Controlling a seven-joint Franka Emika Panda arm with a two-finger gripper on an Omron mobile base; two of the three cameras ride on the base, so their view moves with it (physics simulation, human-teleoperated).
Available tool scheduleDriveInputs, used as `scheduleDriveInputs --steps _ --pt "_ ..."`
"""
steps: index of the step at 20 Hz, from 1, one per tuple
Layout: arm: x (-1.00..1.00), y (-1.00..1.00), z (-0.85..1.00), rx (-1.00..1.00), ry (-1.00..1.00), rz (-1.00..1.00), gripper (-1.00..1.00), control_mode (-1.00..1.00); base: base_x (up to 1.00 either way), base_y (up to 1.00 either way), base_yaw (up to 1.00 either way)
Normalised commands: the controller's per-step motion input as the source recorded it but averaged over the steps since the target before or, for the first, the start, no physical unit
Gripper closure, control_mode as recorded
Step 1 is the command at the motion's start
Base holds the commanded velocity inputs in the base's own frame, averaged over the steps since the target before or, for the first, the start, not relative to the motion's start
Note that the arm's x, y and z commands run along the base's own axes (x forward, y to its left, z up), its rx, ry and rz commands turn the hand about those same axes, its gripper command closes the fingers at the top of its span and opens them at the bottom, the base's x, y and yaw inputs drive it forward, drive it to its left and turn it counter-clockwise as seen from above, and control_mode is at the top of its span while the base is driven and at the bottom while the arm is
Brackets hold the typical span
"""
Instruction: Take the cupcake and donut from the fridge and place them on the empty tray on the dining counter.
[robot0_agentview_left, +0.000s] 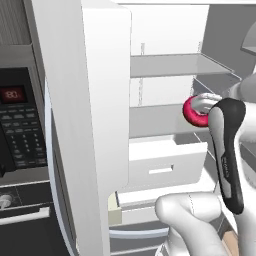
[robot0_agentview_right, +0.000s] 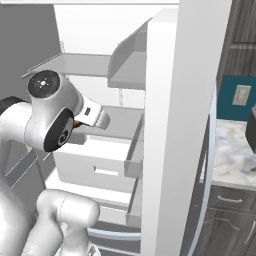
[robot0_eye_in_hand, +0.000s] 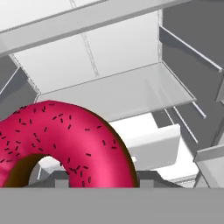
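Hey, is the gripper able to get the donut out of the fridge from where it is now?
Probably yes. The donut already sits at the gripper, apparently held between its jaws, and the fridge doors stand open, so nothing visible blocks pulling it back out.

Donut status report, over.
Pincer shut on donut, donut held in front of the open fridge shelves. Cupcake not spotted. Open fridge door stands close beside the arm.

Donut (robot0_eye_in_hand: 65, 140), pink glaze with dark sprinkles, close at lower left; fridge (robot0_eye_in_hand: 127, 94) shelf and white drawer beyond
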Motion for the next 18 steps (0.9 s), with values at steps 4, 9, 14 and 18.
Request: scheduleDriveInputs --steps 4,9,14,18 --pt "-1.00 0.00 0.41 0.00 0.01 0.00 1.00 -1.00 0.00 0.00 0.00" --pt "-0.78 0.11 0.10 -0.07 -0.07 0.00 1.00 -1.00 0.00 0.00 0.00" --pt "-0.52 0.03 0.33 -0.01 -0.10 0.00 1.00 1.00 -0.09 0.00 0.00" --pt "0.00 0.00 0.00 0.00 0.00 0.00 1.00 1.00 -0.58 -0.32 -0.18"
